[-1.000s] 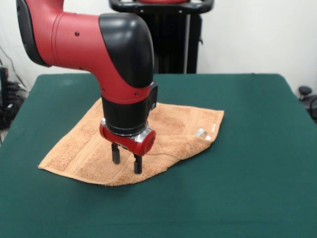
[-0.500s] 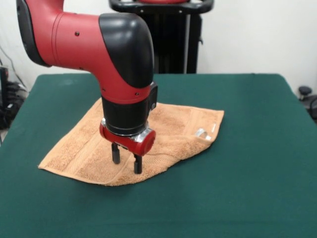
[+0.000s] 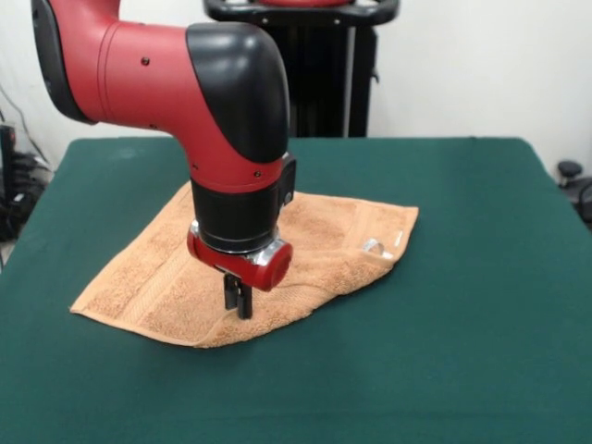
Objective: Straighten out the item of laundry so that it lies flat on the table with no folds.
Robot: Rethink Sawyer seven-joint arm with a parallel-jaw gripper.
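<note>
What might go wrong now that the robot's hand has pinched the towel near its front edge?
The hand is shut on only a small pinch of the towel, so the cloth could slip free when pulled. A pull could also drag the whole towel across the table rather than open it. The label corner looks curled and may stay folded.

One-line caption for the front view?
Sawyer's tool shut on the towel near its front edge, on the green table.
</note>
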